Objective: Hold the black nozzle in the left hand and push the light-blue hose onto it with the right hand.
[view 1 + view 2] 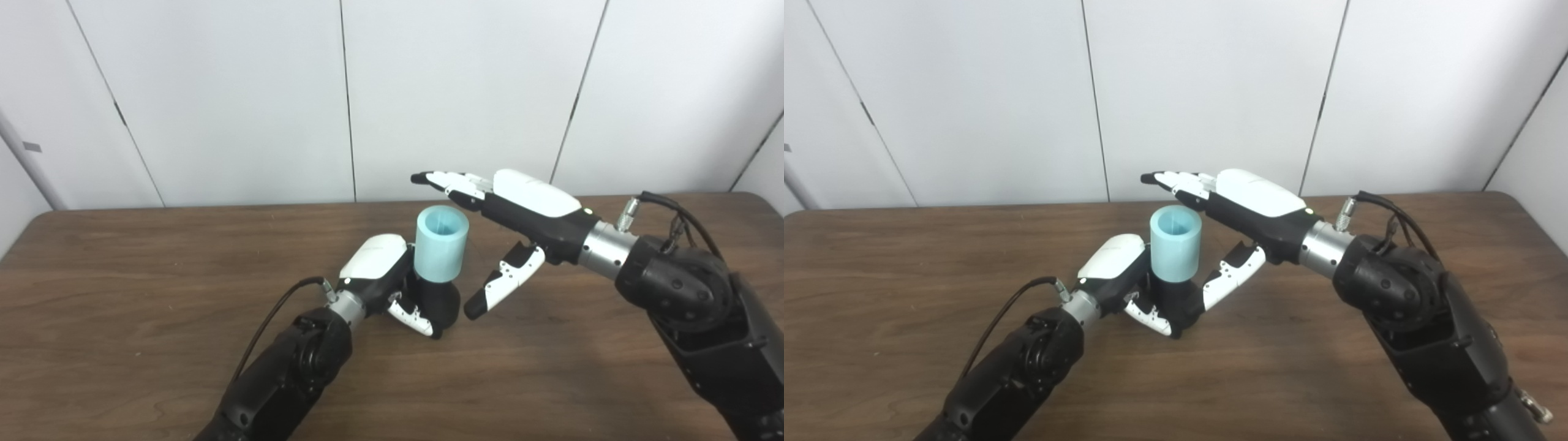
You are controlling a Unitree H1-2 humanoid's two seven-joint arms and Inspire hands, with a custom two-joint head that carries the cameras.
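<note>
Black nozzle point(436, 300), half hidden, gripped by left hand point(383, 275); right hand point(520, 214) spread, empty.

A dark brown wood-grain bench point(122, 294) with rounded far corners fills the lower part of both views. Behind it stands a wall of plain white panels point(233, 98) divided by thin dark seams, evenly lit, without harsh shadows.

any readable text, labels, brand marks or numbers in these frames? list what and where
None readable.
Light-blue hose: plain, no print.
Black nozzle: no marking visible.
Left hand and right hand: white shells blank, no logo.
Grey tag on the wall: too small to tell whether it carries text.
</note>
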